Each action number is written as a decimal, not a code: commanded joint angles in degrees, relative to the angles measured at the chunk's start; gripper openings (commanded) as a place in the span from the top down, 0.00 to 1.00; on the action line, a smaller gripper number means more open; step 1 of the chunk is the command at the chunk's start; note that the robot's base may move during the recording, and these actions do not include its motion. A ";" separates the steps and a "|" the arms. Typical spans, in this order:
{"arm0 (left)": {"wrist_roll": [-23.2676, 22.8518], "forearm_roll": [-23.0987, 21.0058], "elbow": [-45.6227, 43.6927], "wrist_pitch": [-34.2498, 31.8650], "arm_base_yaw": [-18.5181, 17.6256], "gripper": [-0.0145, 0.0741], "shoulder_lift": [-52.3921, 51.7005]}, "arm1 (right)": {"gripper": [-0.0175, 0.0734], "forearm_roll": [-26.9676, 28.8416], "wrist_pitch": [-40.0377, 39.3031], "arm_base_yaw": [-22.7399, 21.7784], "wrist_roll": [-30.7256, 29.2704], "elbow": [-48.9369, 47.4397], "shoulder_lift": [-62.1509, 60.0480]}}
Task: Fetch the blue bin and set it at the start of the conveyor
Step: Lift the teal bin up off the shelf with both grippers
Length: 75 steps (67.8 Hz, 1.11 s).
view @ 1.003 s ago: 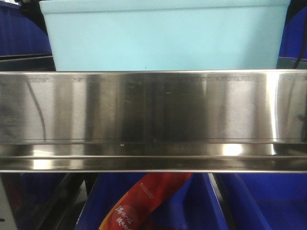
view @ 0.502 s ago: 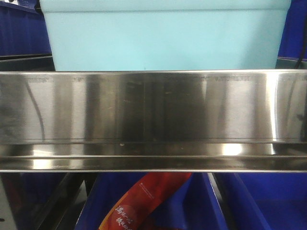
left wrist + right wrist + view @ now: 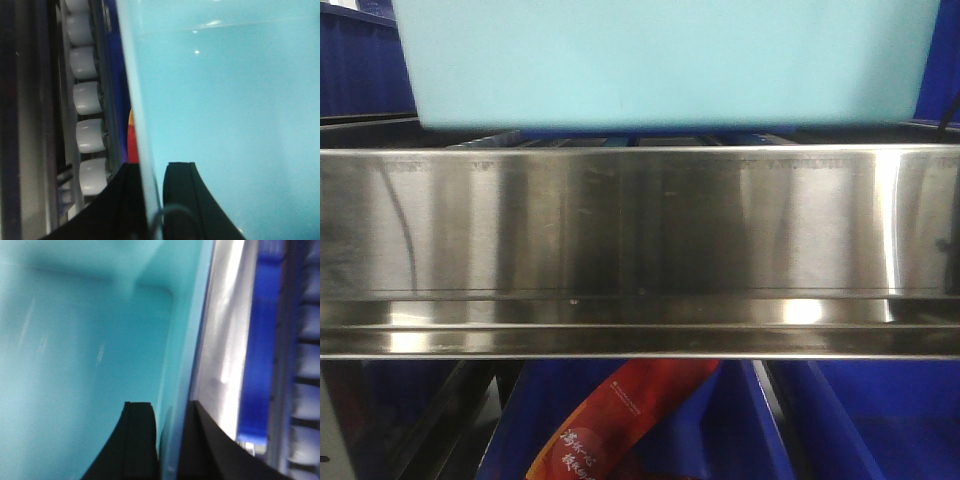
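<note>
The pale turquoise blue bin (image 3: 665, 60) fills the top of the front view, its underside raised just above the steel shelf rail (image 3: 640, 240). My left gripper (image 3: 152, 167) is shut on the bin's left wall (image 3: 142, 125), one finger outside and one inside the bin (image 3: 225, 110). My right gripper (image 3: 172, 407) is shut on the bin's right wall (image 3: 182, 365), one finger inside the bin (image 3: 75, 350) and one outside. The conveyor start is out of view.
The shiny steel rail spans the whole front view. Dark blue ribbed bins (image 3: 860, 420) sit below and behind it, one holding a red packet (image 3: 620, 420). White rollers (image 3: 87, 100) run along the left of the left wrist view. A dark blue bin (image 3: 260, 340) lies right of the tub.
The blue bin has risen; its bottom edge now shows above the steel rail, and its rim has gone out of the top of the frame.
</note>
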 commanded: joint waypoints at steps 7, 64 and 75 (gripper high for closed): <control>0.37 -0.39 -0.48 0.04 -2.32 0.96 -7.52 | 0.97 -0.44 -2.10 1.02 -0.86 -0.34 -8.24; -0.38 0.63 -0.57 -5.93 -3.41 0.96 -16.67 | 0.97 0.21 -7.30 1.57 -0.86 -0.34 -17.81; -0.38 0.63 -0.57 -5.93 -3.41 0.96 -16.67 | 0.97 0.21 -7.30 1.57 -0.86 -0.34 -17.81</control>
